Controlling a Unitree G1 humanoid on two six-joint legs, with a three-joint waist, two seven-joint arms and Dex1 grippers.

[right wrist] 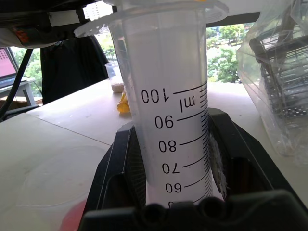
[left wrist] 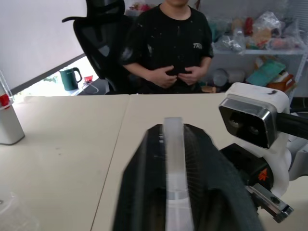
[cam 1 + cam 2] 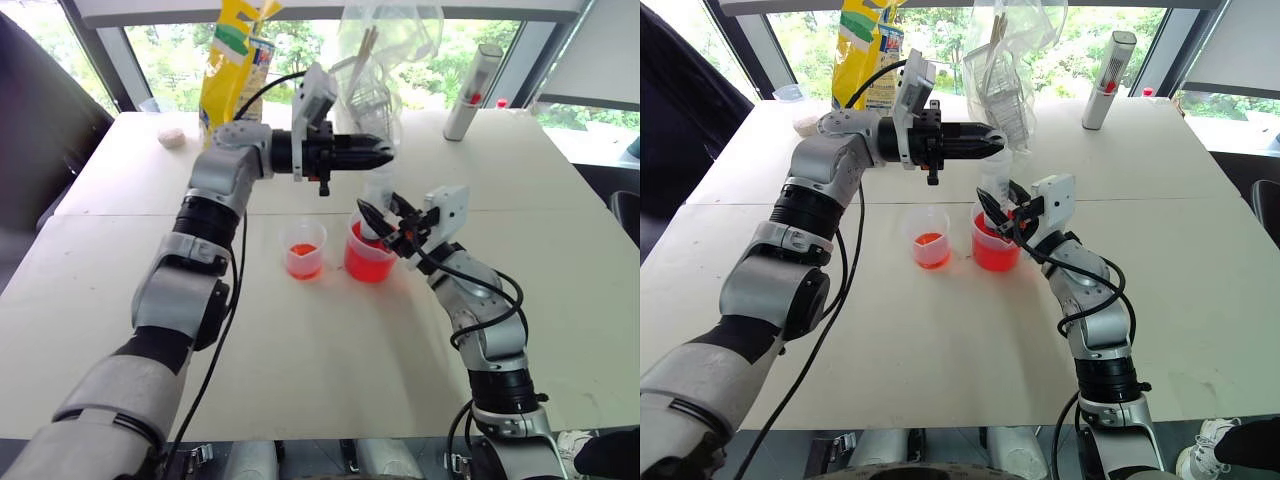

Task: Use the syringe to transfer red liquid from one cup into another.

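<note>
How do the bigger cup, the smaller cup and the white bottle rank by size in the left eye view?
1. White bottle, though it stands farthest away.
2. Bigger cup.
3. Smaller cup, clearly narrower.

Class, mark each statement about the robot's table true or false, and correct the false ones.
1. The right hand grips the syringe by its barrel. True.
2. The syringe stands in the smaller cup. False: it stands in the larger cup.
3. Both cups hold red liquid. True.
4. The left hand is wide open. False: it is shut on the plunger.
5. A white bottle lies flat by the cups. False: it stands upright at the far edge.
</note>
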